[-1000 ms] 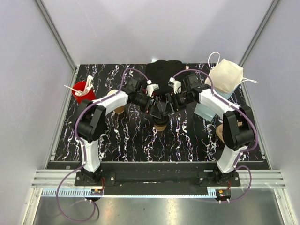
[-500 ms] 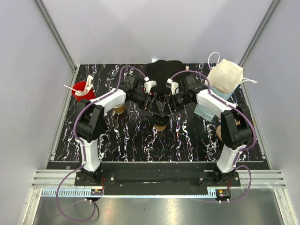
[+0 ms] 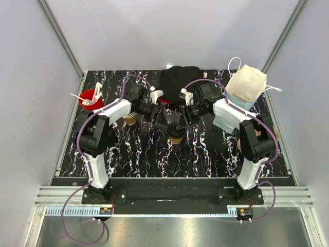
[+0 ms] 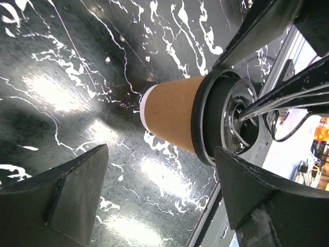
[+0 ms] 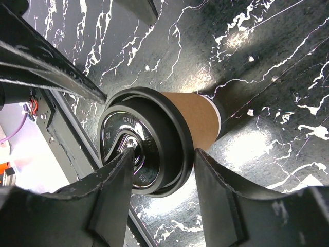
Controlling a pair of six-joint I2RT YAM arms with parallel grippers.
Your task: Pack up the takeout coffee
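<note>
Lab test cell, white walls [image 3: 169, 31], aluminium framing [image 3: 62, 43]

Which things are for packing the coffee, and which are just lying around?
For the job: takeout coffee cup, its black lid. Maybe the cream bag, for packing; can't tell.
Just lying about: red cup of straws, black cloth, another tan cup.

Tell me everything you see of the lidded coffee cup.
The coffee cup is tan-brown paper with a pale base rim, upright on the black marbled table near its middle. A round black plastic lid with raised lettering caps it. The right gripper straddles the lid's edge; contact is unclear. The left gripper is open beside it, apart.
</note>
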